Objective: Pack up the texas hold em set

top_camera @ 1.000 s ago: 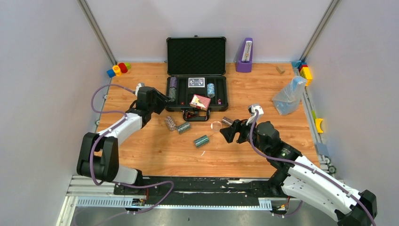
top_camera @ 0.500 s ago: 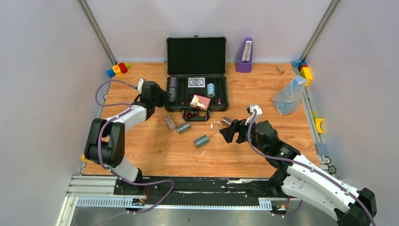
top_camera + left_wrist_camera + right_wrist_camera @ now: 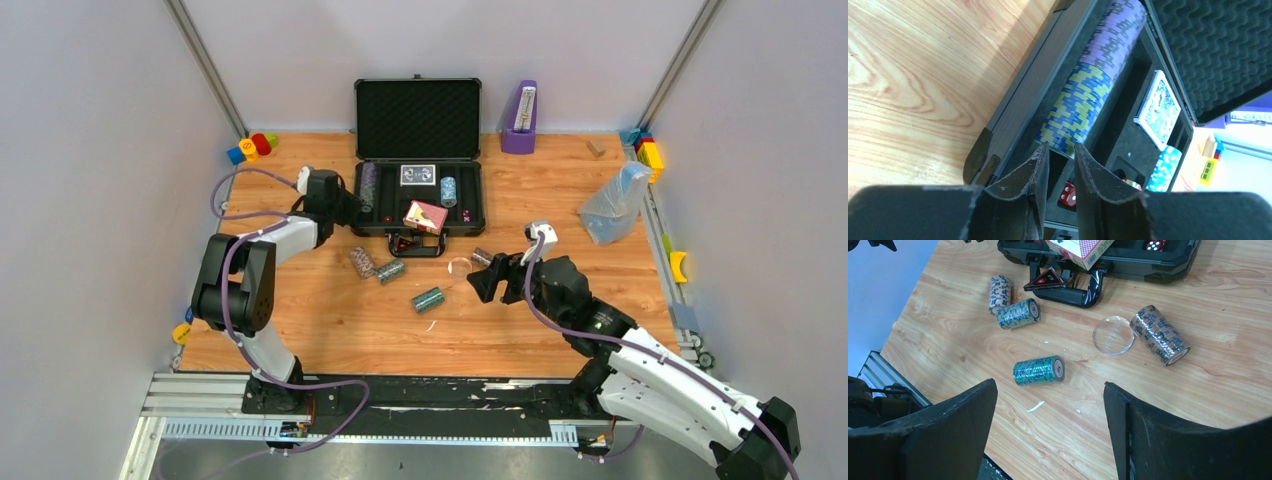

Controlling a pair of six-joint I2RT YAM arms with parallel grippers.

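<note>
The black briefcase (image 3: 417, 120) lies open at the far middle of the desk (image 3: 330, 320), a chip row (image 3: 1083, 100) filling its left slot. The left end effector (image 3: 1061, 150) hovers there, jaws a slit apart, empty. The right end effector (image 3: 1049, 387) gapes, released, over loose chip rolls (image 3: 1039, 370).

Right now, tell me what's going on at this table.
A poker set is being packed. The left claw, jaws narrowly apart and empty, is at the chip row inside the open case. The right claw hangs wide open above four chip rolls lying loose on the table. A red deck sits tilted at the case's front edge.
</note>
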